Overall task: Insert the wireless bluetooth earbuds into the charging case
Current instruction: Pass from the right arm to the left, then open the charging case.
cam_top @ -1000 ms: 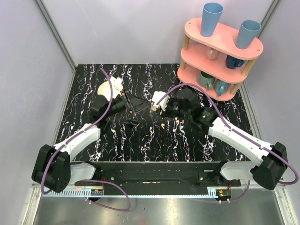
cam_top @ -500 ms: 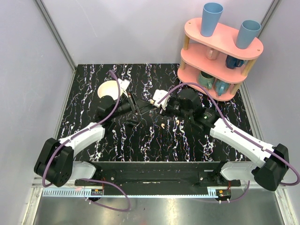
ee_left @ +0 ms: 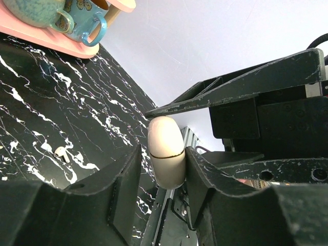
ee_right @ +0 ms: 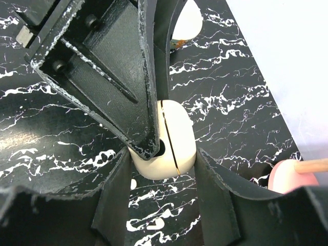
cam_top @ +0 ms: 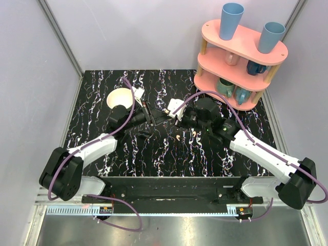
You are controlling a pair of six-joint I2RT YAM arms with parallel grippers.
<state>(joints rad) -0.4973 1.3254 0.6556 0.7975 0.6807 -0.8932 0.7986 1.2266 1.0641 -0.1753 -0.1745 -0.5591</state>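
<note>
Bowl (cam_top: pixel 118 97): round, cream, on the black marbled tabletop (cam_top: pixel 102 89), behind and to the left of the left pincer, apart from it.

Left pincer (ee_left: pixel 164 154): reaching in toward the middle of the tabletop, fingers (ee_left: pixel 123 189) set narrow about the charging case. One finger touching the case's flank. Cannot tell whether the other bears on it or stands just off.

Charging case (ee_left: pixel 165 138): cream, rounded, lid seam closed, raised off the tabletop between the two pincers, standing between the fingers of both.

Right pincer (ee_right: pixel 163 161): meeting the left pincer tip to tip, pinching the charging case end to end, across its lid and base, a finger flush on each end.

Earbuds (cam_top: pixel 177 137): two small cream curved pieces, lying loose on the tabletop just to the near side of the right pincer, neither held, both outside the case. Second earbud (cam_top: pixel 196 134) slightly right of the first.

Shelf (cam_top: pixel 241 56): pink, tiered, at the far right corner, well beyond the right pincer, carrying blue cups (cam_top: pixel 231 20) and mugs (cam_top: pixel 254 67).
</note>
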